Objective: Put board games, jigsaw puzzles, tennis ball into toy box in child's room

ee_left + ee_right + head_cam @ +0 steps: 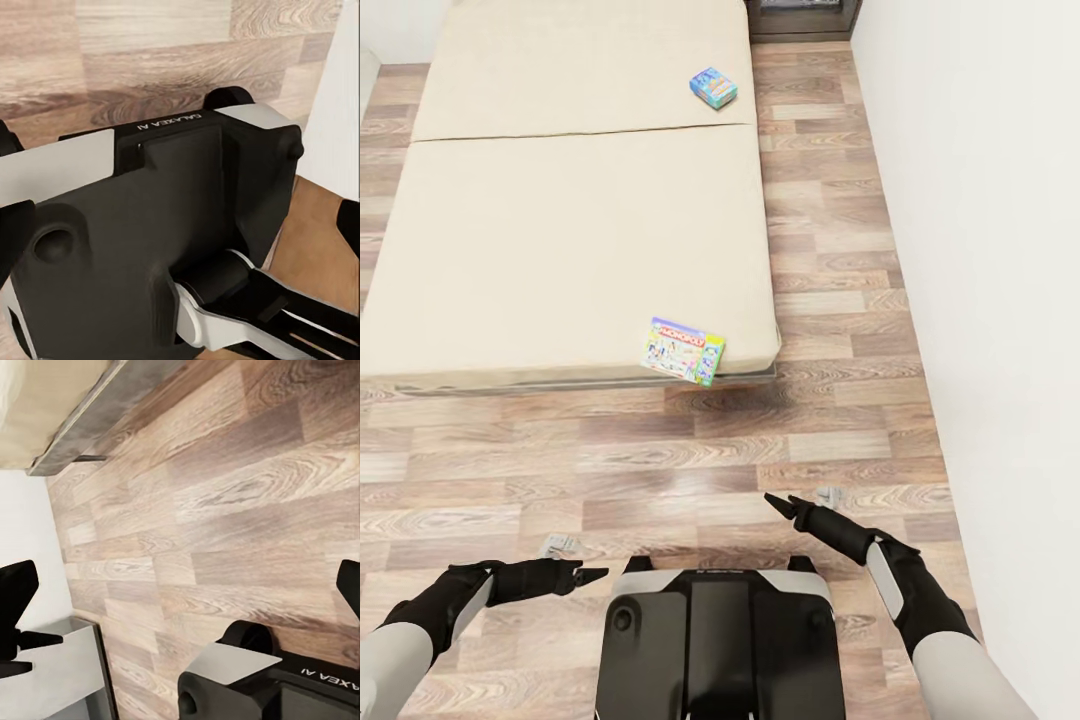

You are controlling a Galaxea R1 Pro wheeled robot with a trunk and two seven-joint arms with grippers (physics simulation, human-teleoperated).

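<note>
— Near game [683, 350]? At the bed [560, 230] corner, twelve o'clock from the base [715, 640], long axis running ten to four.
— Nearer arm? Right gripper [800, 500], game at eleven o'clock from it. Fingers spread, empty.
— Left gripper [585, 574]? Farther off. Open.
— Other game [713, 87]? Far up the bed, twelve o'clock.

The bed [560, 220] has a plain beige mattress on a dark grey frame, and the floor [840, 300] is brown wood-grain planks next to a white wall [990, 250]. One board game [683, 350] is white with a red title band plus yellow and green bits, the other game box [713, 88] is mostly blue with colourful cartoon print. The robot's base [715, 640] is black with white panels, its arms black turning grey-white.
</note>
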